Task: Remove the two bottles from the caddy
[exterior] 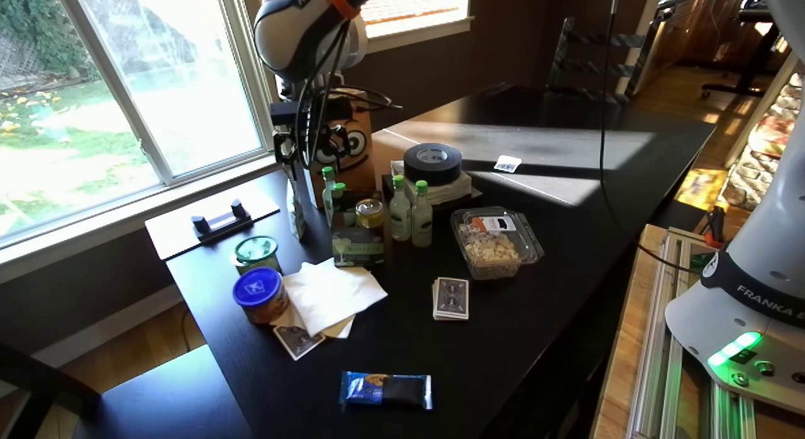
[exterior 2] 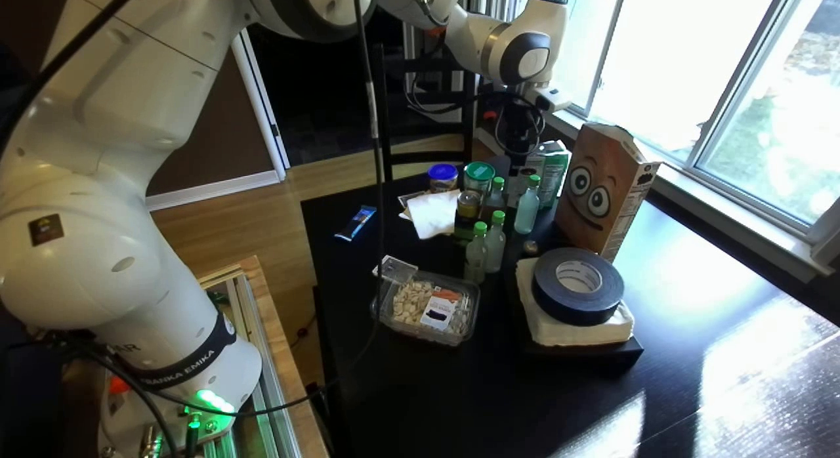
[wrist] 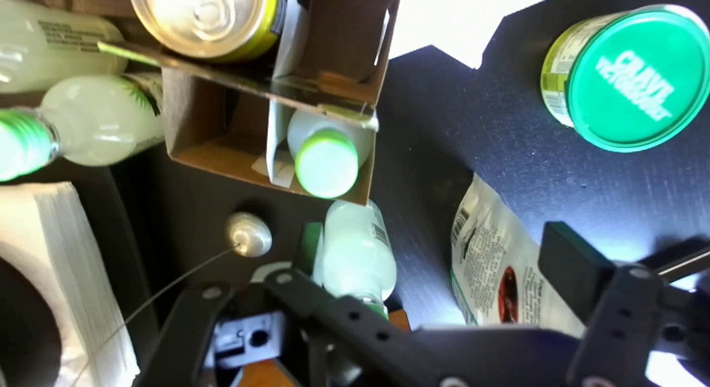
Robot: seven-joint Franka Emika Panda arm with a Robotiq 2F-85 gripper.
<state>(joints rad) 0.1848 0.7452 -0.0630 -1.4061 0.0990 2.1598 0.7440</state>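
Clearly, the gripper (wrist: 441,254) has its fingers wide apart; in the wrist view one green-capped bottle (wrist: 327,162) sits inside the cardboard caddy (wrist: 186,118) at its right, with a yellow-sided can (wrist: 202,21) farther left; another bottle (wrist: 358,248) stands just outside it.

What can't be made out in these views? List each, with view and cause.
In an exterior view: the can, base hidden inside the caddy.
Wrist view: the lone bottle, cap mostly hidden by the gripper.
Wrist view: the caddy bottle, base hidden by its top and the caddy.
Wrist view: the packet, fine print too blurred.
Wrist view: the tape, mostly past the left edge.
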